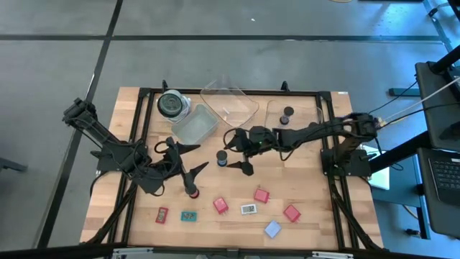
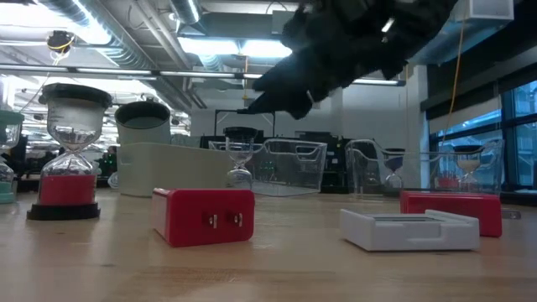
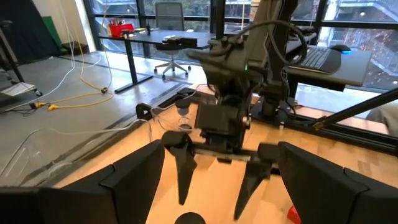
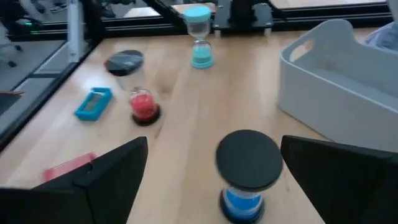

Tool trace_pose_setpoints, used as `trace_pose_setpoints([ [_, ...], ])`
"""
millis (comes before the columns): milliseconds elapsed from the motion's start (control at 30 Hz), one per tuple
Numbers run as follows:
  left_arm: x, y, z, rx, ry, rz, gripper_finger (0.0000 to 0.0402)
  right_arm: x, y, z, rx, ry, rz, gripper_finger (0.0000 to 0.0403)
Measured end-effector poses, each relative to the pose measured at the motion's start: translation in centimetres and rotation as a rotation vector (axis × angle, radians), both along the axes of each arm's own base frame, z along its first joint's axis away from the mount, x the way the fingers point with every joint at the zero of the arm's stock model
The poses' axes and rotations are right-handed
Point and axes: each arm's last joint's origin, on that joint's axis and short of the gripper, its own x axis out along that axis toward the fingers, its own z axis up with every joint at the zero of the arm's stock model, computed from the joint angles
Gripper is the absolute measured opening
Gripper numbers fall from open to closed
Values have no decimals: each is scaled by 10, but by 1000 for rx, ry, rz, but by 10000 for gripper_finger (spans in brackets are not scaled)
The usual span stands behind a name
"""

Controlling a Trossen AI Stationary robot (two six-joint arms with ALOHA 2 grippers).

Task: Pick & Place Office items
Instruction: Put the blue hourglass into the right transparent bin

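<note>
Small office items lie along the near part of the table: red blocks, a white piece, a pale-blue one, a teal one and a small red flat one. A red-sand hourglass stands near my left gripper, which is open and holds nothing. My right gripper is open too. Its fingers are still above and just short of a black-topped, blue-sand hourglass that stands upright on the table, without touching it.
Clear trays and a dark-lidded jar sit at the far side. Another clear tray at the far right holds an hourglass. A teal hourglass stands beyond. The two grippers face each other closely at mid-table.
</note>
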Motion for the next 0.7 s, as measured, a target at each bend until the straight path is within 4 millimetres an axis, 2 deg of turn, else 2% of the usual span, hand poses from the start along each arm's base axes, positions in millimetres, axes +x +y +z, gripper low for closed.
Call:
trace_pose_setpoints([
  [400,-1,1,-3,18,27,2,308,27,-5,-27,-46,35,-42,371],
  [700,-1,1,-4,23,36,3,308,28,-14,-33,-55,52,-98,371],
])
